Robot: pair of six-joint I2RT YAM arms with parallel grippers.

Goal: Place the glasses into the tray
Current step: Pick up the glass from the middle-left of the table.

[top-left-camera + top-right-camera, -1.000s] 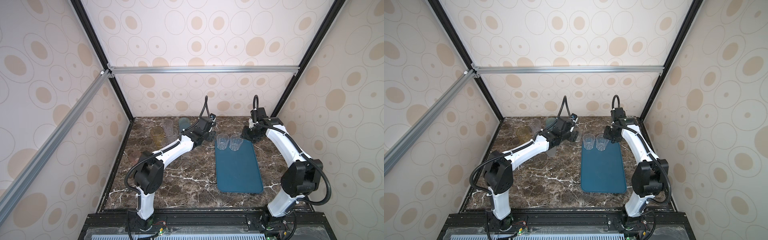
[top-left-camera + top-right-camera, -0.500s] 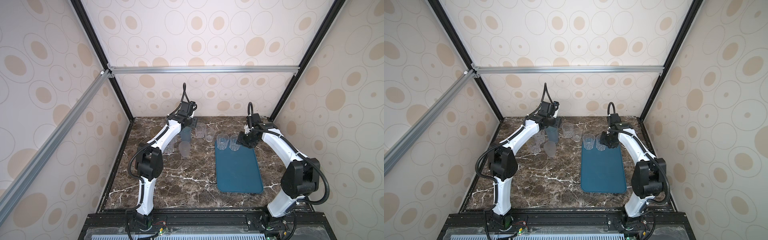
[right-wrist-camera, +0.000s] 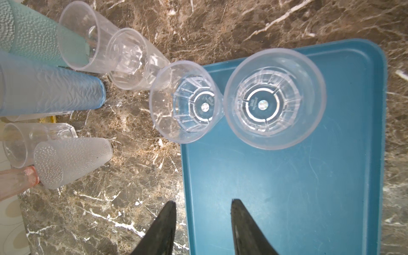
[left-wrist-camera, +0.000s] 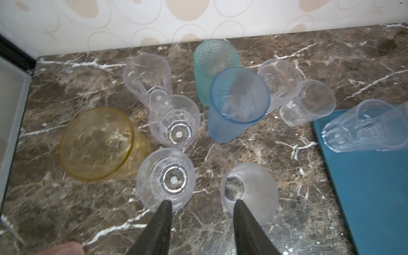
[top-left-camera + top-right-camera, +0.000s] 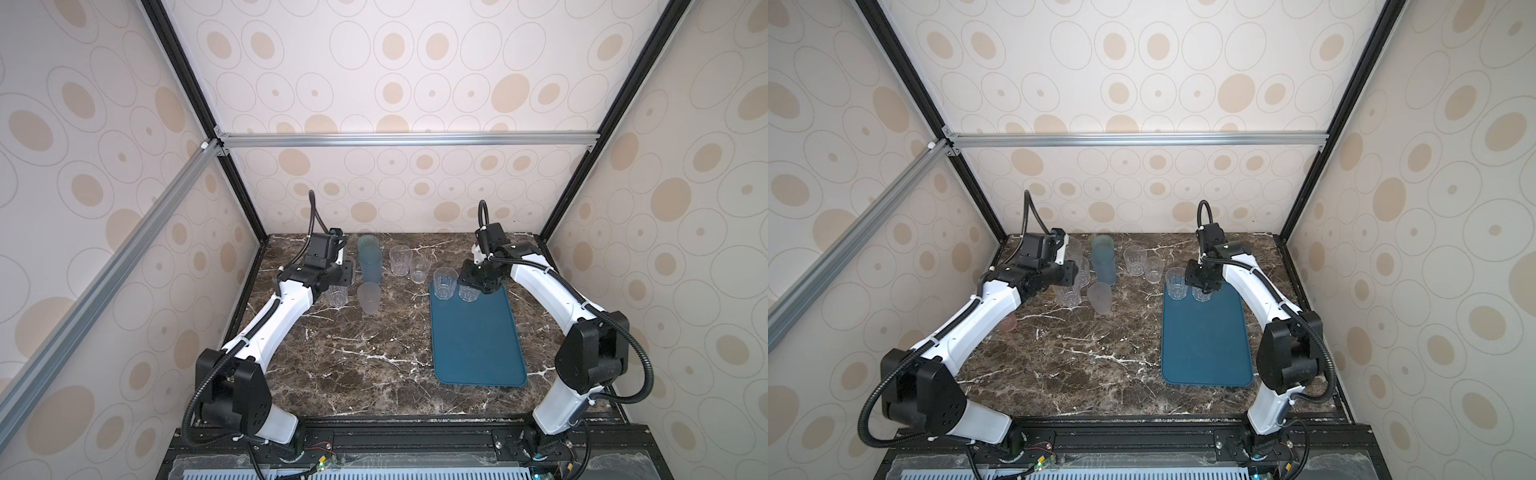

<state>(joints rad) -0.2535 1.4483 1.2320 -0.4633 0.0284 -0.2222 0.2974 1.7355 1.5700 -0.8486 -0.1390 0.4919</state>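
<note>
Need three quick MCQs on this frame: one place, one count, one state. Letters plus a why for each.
1. The frosted glass stands: A) on the table, off the tray; B) in the tray; C) stacked in another glass.
2. Glasses in the tray: A) none; B) two; C) five.
3. The right hand is: A) shut on a glass; B) shut on the tray's rim; C) open and empty.
Answers: 1 A, its base sits on marble, clear of the tray. 2 B, two clear glasses stand at its far end. 3 C, its fingers are apart with nothing between.
</note>
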